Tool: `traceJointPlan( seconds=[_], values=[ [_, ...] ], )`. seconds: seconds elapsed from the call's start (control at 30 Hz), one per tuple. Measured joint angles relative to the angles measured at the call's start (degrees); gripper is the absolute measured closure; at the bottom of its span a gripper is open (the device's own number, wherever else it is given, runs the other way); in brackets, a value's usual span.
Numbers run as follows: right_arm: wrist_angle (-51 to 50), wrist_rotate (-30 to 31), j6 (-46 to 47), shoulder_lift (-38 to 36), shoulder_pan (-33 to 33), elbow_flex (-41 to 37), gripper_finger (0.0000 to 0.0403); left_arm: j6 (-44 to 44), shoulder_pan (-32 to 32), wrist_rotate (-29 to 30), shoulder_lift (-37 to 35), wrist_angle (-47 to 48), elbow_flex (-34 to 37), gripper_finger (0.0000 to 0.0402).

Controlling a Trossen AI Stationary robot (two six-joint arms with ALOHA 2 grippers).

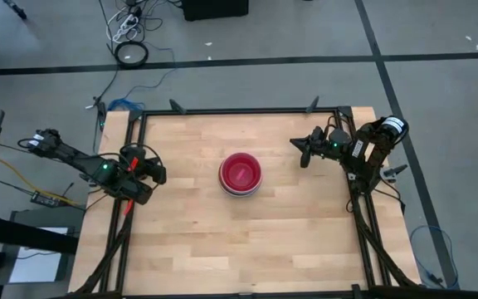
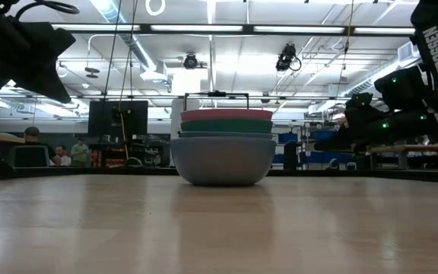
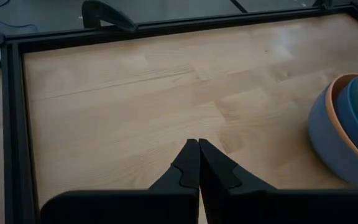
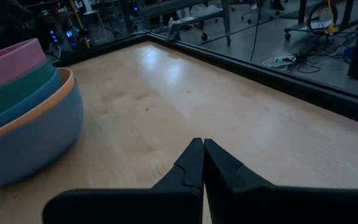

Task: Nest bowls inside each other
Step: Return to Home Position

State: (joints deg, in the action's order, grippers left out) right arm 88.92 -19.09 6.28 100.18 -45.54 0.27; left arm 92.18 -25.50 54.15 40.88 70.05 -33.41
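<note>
The bowls stand as one nested stack at the middle of the table, resting on the bottom of the outermost blue-grey bowl. A red bowl is innermost in the high view; orange, blue, teal and pink rims show above the outer one. The stack also shows in the left wrist view. My left gripper is shut and hangs at the table's left edge, pointing toward the stack, well apart from it. My right gripper is shut near the right edge, also clear of the stack.
A black metal frame with clamps runs around the wooden tabletop. Bare wood lies on all sides of the stack. People sit in the room beyond the table. Cables lie on the floor behind the far edge.
</note>
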Motion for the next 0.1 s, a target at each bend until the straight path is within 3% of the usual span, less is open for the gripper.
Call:
traceJointPlan(
  seconds=[0.1],
  values=[
    [0.0, 0.0, 0.0, 0.0, 0.0, 0.0, 0.0403, 0.0, 0.0, 0.0, 0.0, 0.0, 0.0, 0.0396]
  ],
)
